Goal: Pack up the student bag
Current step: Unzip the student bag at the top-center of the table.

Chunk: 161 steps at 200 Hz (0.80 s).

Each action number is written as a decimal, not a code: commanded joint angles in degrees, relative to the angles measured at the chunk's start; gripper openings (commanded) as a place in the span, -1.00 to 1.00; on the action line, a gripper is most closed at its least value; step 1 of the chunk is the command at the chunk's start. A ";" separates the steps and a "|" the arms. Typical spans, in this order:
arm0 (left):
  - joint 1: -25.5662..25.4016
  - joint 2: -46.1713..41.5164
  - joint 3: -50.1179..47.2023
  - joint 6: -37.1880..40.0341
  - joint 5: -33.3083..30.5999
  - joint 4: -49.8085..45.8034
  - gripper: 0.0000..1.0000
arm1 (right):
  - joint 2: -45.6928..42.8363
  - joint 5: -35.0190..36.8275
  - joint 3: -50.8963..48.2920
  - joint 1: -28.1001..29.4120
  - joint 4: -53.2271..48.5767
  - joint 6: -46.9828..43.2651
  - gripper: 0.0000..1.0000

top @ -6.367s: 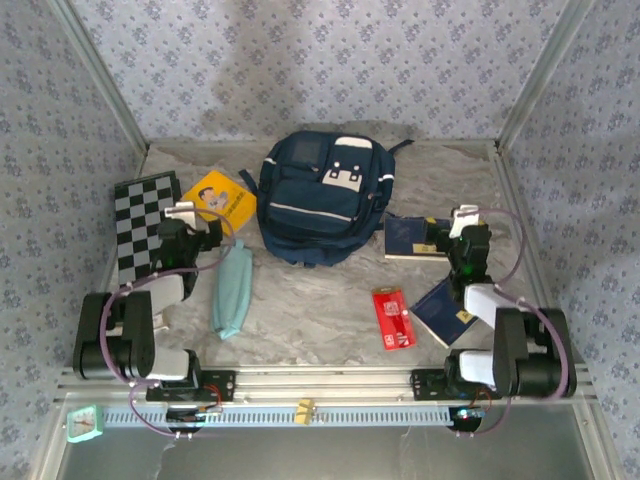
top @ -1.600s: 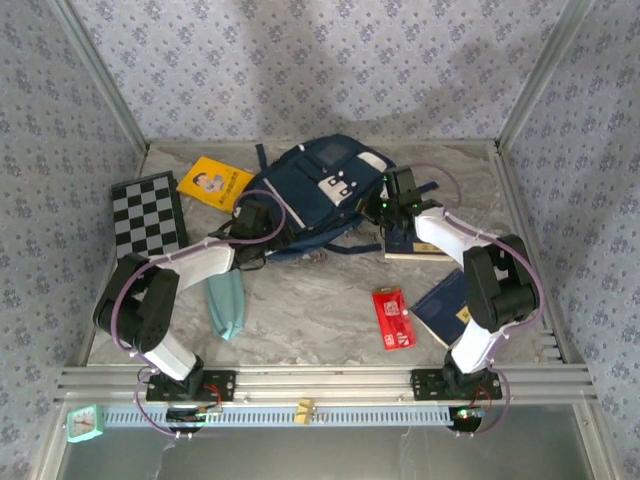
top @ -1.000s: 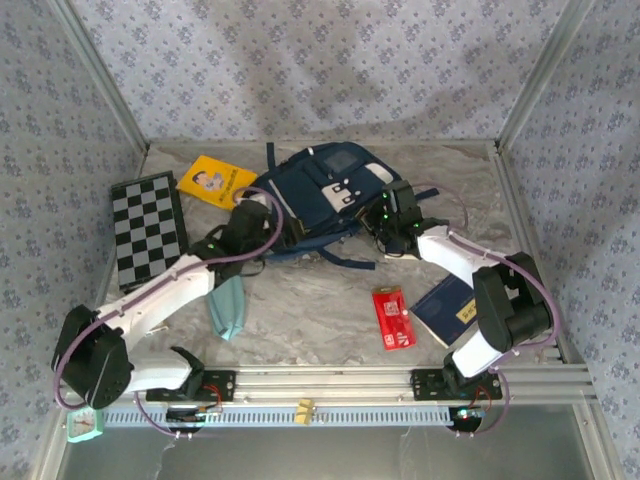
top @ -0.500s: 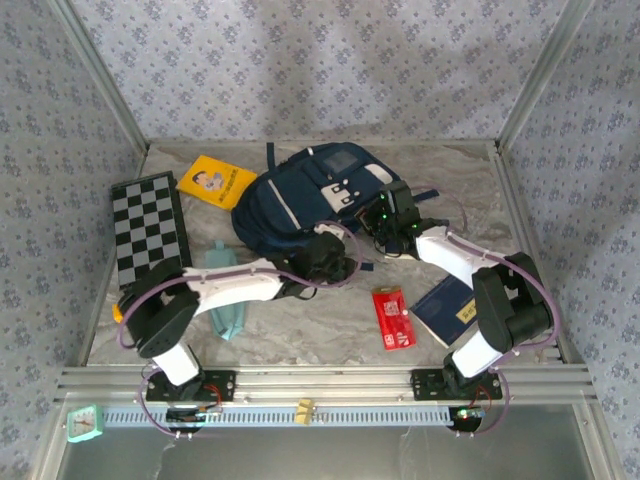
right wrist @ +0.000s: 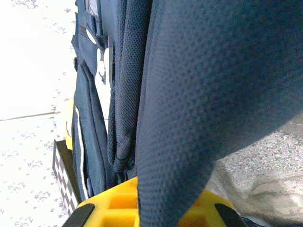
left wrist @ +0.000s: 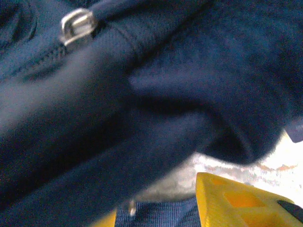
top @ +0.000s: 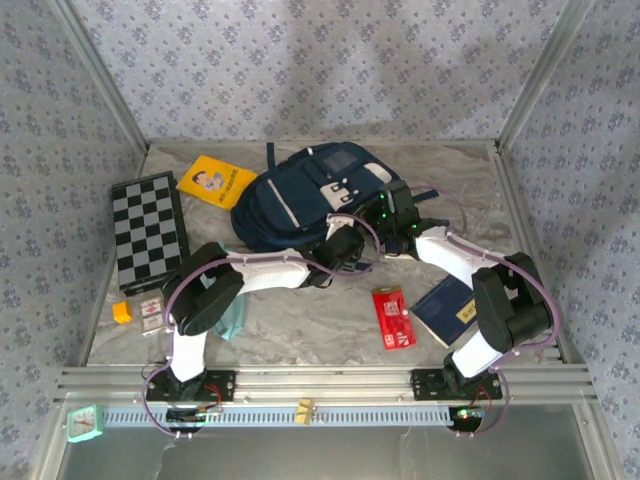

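nothing packed yet: right gripper (top: 391, 216) pinches the student bag (top: 295, 200) strap, left gripper (top: 347, 243) against its fabric, grip unclear; red card (top: 393, 318) lies apart from both fingers

Soft, even light falls from overhead; shadows lie faint and short. From the left wrist, the student bag (left wrist: 142, 94) smears into blur and the bench (left wrist: 251, 166) glares white. From the right wrist its weave looks crisp, the background washed pale.

Your left arm (top: 270, 272) stretches low across the middle, and its tool (top: 350, 243) has its fingers part-way apart, grip unclear. Your right arm (top: 455, 255) bends sharply at the elbow, with its tool (top: 392, 212) pinched tight on the student bag (top: 300, 195).
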 commanded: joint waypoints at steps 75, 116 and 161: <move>1.60 -1.55 2.84 1.72 -1.71 3.91 -1.00 | -0.66 -3.20 1.03 -0.52 3.62 0.28 -1.00; 2.14 -8.11 -0.40 0.10 0.02 -1.46 -1.00 | -0.40 -5.71 2.41 -3.20 1.96 -2.28 -1.00; 3.98 -14.16 -6.65 0.10 7.46 -3.32 -1.00 | -0.63 -6.65 4.99 -5.42 -2.25 -6.20 -1.00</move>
